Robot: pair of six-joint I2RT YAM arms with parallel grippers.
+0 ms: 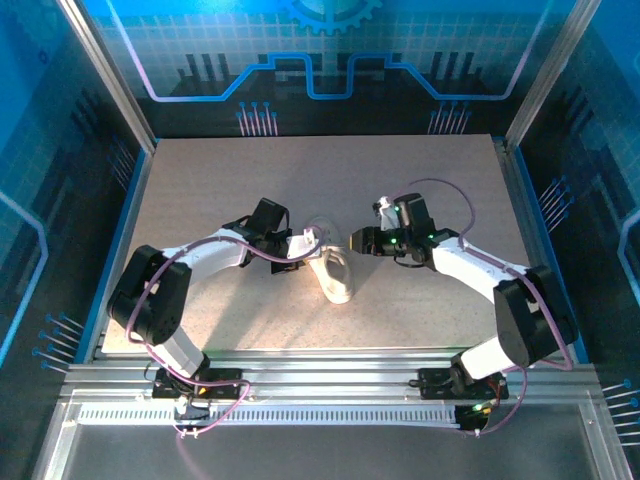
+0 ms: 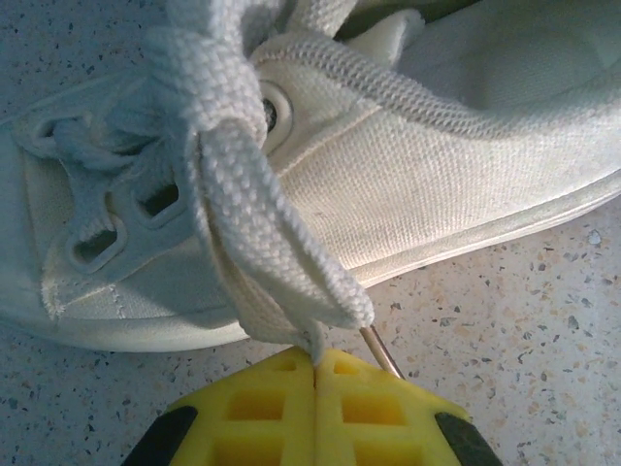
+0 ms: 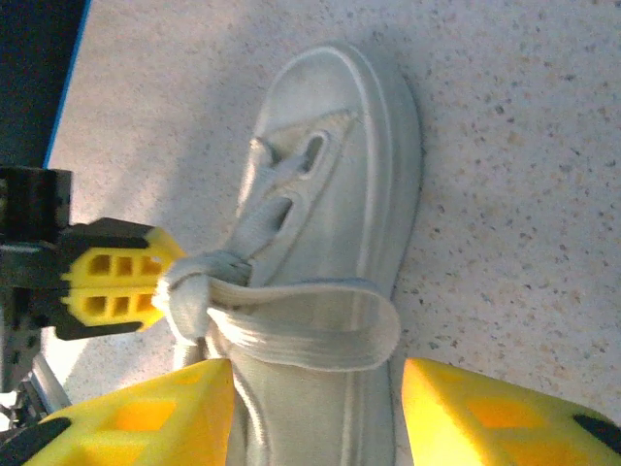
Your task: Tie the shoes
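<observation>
The white sneaker (image 1: 338, 278) lies on the speckled table, its toe toward the far edge. In the left wrist view its side (image 2: 437, 165) runs across the frame, and a folded loop of lace (image 2: 262, 243) comes down from the knot into my left gripper (image 2: 315, 357), which is shut on the loop's end. A lace tip (image 2: 380, 349) pokes out beside the fingers. My right gripper (image 3: 315, 413) stands open above the shoe (image 3: 330, 146), with a free lace loop (image 3: 301, 325) lying across the shoe just beyond its fingertips and touching neither. The left gripper's yellow fingers (image 3: 112, 288) sit by the knot (image 3: 189, 286).
Both arms meet over the middle of the table (image 1: 200, 190), the left gripper (image 1: 305, 243) and right gripper (image 1: 357, 240) on either side of the shoe's top. Blue walls ring the table, and an aluminium rail (image 1: 330, 365) runs along the near edge.
</observation>
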